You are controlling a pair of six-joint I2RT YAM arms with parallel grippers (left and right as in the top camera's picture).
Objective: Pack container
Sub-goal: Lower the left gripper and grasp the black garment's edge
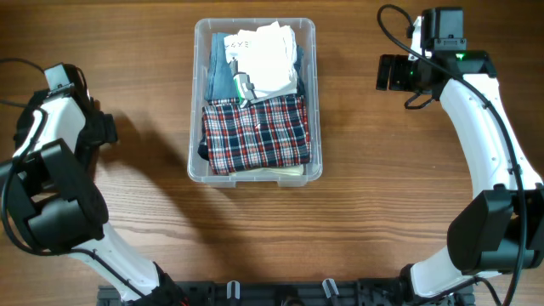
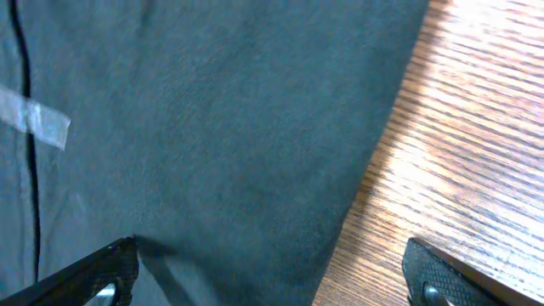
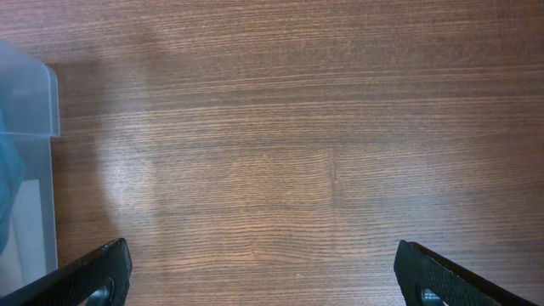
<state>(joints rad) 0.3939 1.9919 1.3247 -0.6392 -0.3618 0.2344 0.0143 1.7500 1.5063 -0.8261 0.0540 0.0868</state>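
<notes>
Two claws, both spread wide, empty: left gripper (image 2: 270,276), right gripper (image 3: 262,276). Container (image 1: 194,93) sits upper centre, clothes (image 1: 255,132) stacked inside. Packing looks near done; you next close left gripper on the dark cloth at the left.

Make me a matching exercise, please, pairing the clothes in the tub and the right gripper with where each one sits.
Things:
1. plaid cloth
2. white cloth
3. blue cloth
4. right gripper

Places:
A. far end of the container, right part
B. open, over bare table, outside the container
C. the container's end nearest the arm bases
D. far end of the container, left side

Pairs: 1-C; 2-A; 3-D; 4-B.
</notes>
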